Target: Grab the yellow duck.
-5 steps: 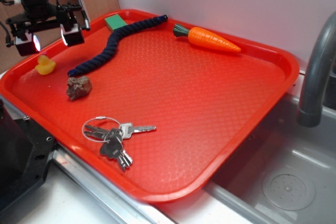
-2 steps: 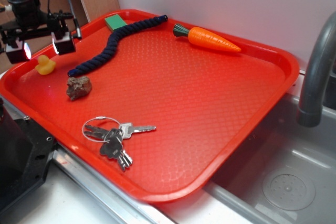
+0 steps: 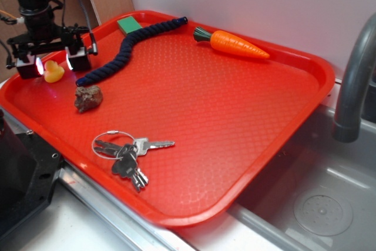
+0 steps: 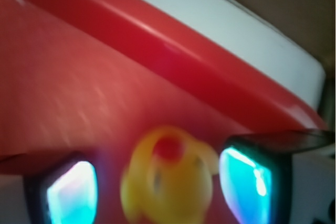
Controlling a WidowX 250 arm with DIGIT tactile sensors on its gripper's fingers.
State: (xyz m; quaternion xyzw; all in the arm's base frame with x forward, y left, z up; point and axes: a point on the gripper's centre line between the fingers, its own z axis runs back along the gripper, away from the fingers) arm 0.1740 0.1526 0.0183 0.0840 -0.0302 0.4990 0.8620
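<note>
Straddling the tiny bright-yellow rubber duck [image 3: 53,72] at the left corner of the red plastic tray [image 3: 235,116], the gripper [image 3: 54,64] stands open, one finger on either side of the toy, one touching it. This looks like the pre-grasp step; next, closing squarely on the duck without nudging it away.
</note>
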